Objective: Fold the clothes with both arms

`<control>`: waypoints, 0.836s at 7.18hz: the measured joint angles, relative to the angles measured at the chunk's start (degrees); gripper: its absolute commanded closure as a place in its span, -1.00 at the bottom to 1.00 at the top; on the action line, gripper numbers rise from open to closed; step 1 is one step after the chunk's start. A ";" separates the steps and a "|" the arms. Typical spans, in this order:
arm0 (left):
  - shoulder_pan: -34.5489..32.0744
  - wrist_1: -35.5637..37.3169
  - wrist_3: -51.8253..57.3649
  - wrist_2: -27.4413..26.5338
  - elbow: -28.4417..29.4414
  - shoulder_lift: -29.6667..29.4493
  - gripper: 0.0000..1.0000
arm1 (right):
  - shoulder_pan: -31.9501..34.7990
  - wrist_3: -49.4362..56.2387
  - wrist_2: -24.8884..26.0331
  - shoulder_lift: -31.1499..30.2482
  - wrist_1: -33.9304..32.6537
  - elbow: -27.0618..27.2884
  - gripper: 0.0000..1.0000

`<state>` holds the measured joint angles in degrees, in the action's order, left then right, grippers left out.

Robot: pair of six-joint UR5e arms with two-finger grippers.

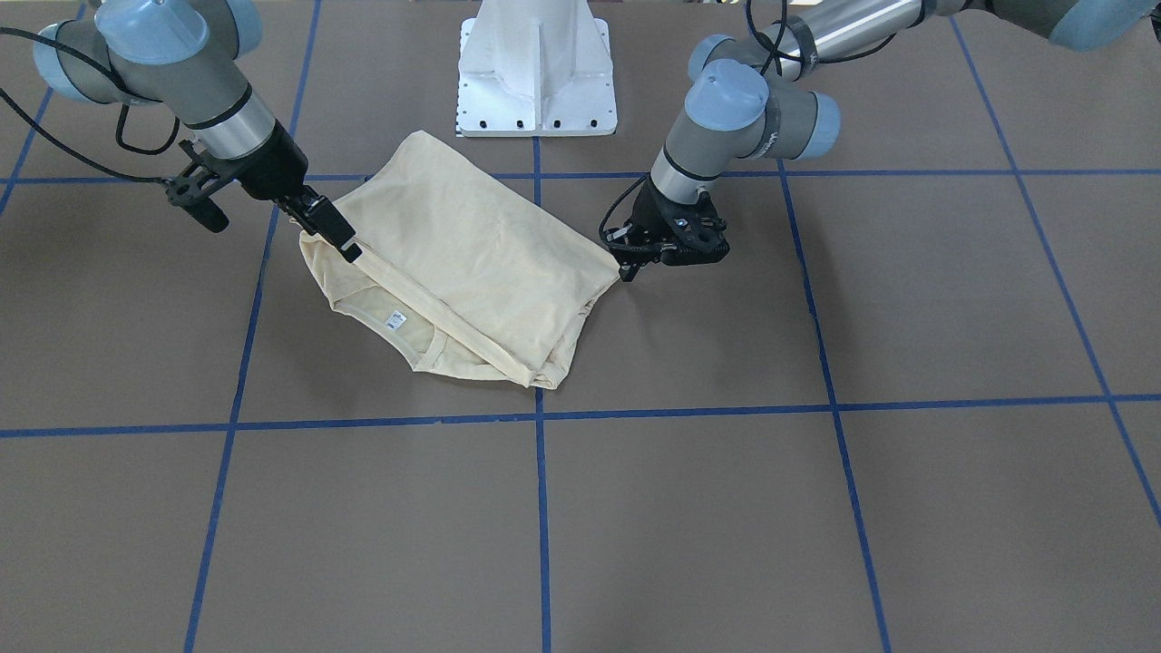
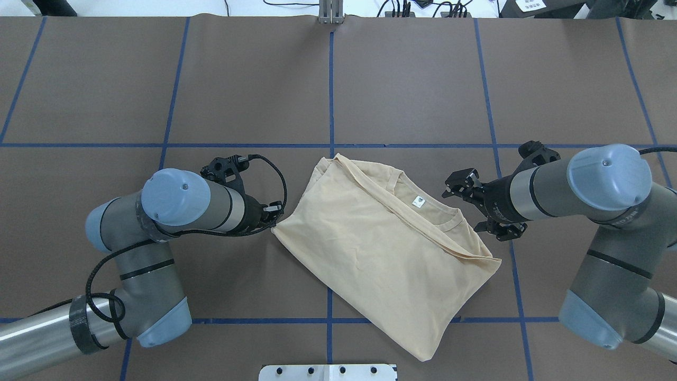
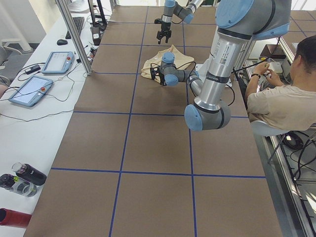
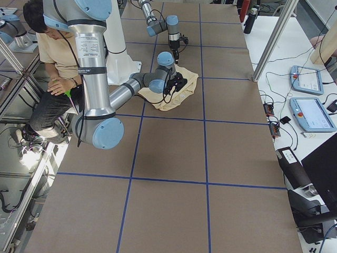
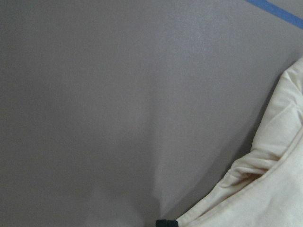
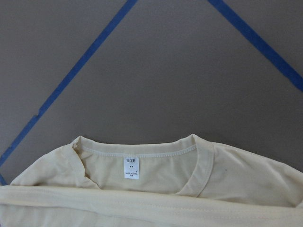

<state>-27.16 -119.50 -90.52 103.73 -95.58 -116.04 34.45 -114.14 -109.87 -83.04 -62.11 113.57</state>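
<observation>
Left gripper [image 1: 624, 270] closed, pinching one corner of the cream shirt [image 1: 472, 245]; right gripper [image 1: 347, 249] tip at the folded edge beside the collar [image 6: 161, 150], wide open

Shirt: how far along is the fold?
Done: the shirt lies folded into a compact slab, a doubled edge crossing below the collar. In hand: left gripper and right gripper sit at opposite edges; the right one is open. Left: probably a final fold and squaring, since it lies askew.
</observation>
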 measured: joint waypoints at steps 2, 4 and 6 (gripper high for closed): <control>-3.93 -0.15 4.43 0.00 0.52 -0.10 1.00 | 0.00 -0.03 0.20 0.16 0.01 -0.01 -1.00; -8.74 -0.89 9.43 -0.01 4.42 -2.61 1.00 | -0.04 -0.02 0.55 0.65 -0.09 -0.10 -1.00; -13.52 -6.95 12.92 -0.08 15.73 -9.66 1.00 | 0.02 0.05 1.23 1.73 -0.24 -0.20 -1.00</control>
<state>-40.68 -126.46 -77.60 103.65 -79.86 -125.71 34.47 -114.09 -108.64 -81.31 -62.35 113.37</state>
